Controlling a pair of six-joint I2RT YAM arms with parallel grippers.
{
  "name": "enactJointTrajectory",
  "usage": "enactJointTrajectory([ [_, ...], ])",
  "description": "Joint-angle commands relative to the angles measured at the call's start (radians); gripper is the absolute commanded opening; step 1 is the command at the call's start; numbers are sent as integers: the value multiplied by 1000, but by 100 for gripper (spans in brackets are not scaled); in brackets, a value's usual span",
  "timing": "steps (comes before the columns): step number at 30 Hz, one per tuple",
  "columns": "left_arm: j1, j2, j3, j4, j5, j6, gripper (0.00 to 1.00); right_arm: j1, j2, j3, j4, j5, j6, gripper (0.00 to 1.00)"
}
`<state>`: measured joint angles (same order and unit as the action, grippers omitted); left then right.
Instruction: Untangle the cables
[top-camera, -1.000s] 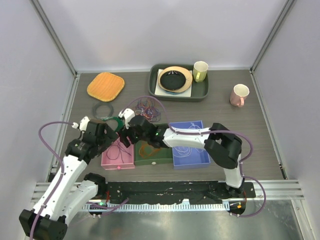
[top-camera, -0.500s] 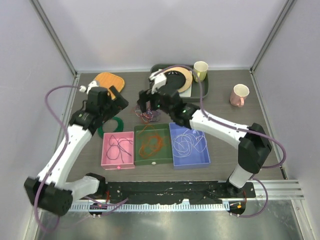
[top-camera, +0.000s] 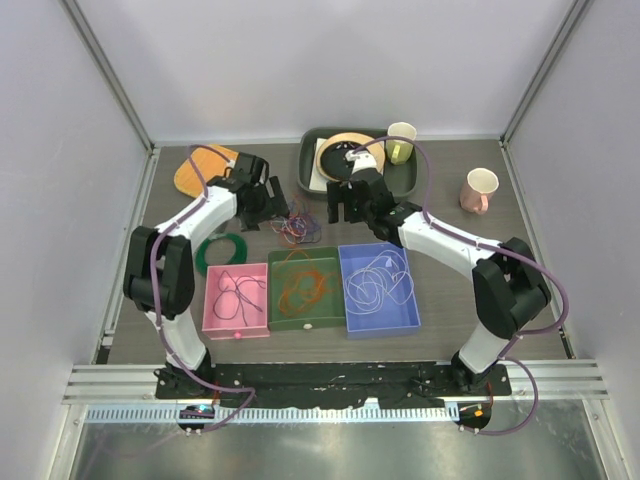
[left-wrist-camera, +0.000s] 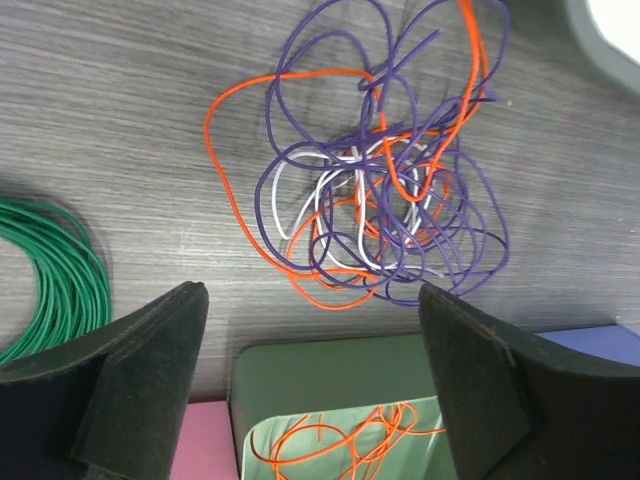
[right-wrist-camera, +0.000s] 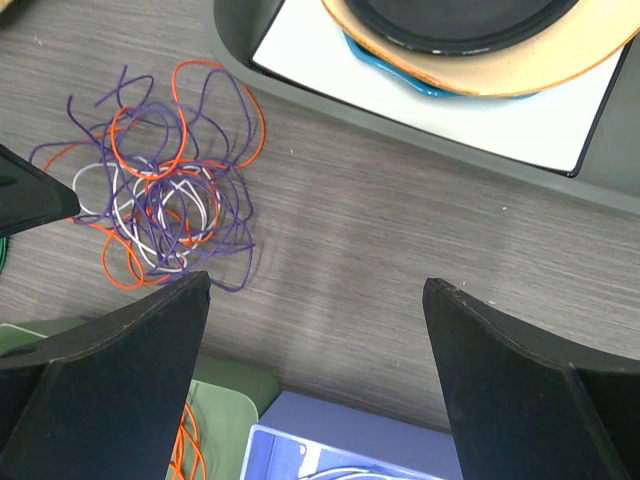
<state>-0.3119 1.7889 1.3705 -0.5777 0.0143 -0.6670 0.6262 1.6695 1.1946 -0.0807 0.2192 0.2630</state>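
A tangle of cables (top-camera: 297, 229) in orange, dark purple and white lies on the table behind the bins. It also shows in the left wrist view (left-wrist-camera: 380, 190) and the right wrist view (right-wrist-camera: 160, 195). My left gripper (top-camera: 270, 210) is open and empty, just left of the tangle and above the table (left-wrist-camera: 315, 390). My right gripper (top-camera: 342, 210) is open and empty, to the right of the tangle, near the tray (right-wrist-camera: 315, 380). Sorted cables lie in the bins: purple in the pink bin (top-camera: 236, 290), orange in the green bin (top-camera: 303, 283), white in the blue bin (top-camera: 378, 286).
A dark green coiled ring (top-camera: 222, 250) lies behind the pink bin. A grey tray (top-camera: 400, 185) with a plate stands at the back, a yellow cup (top-camera: 401, 142) on its corner. A pink cup (top-camera: 478, 190) stands at the right. An orange mat (top-camera: 200, 165) lies at the back left.
Both arms have swung from over the bins toward the back. The left gripper now sits just left of the tangle. The right gripper has shifted right, off the tangle toward the tray.
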Motion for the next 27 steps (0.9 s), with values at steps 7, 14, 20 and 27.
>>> enactJointTrajectory([
  [7, 27, 55, -4, 49, 29, 37, 64, 3, 4, 8, 21, 5, -16, 93],
  [14, 31, 102, 2, 67, 44, 30, 54, 3, 4, 0, 19, 11, -16, 93],
  [20, 33, 116, 24, 39, 43, 0, 0, 3, -11, -12, 21, -1, -11, 93],
  [27, 31, 6, 4, 71, 38, -14, 0, 3, 24, 35, 56, -280, -166, 90],
])
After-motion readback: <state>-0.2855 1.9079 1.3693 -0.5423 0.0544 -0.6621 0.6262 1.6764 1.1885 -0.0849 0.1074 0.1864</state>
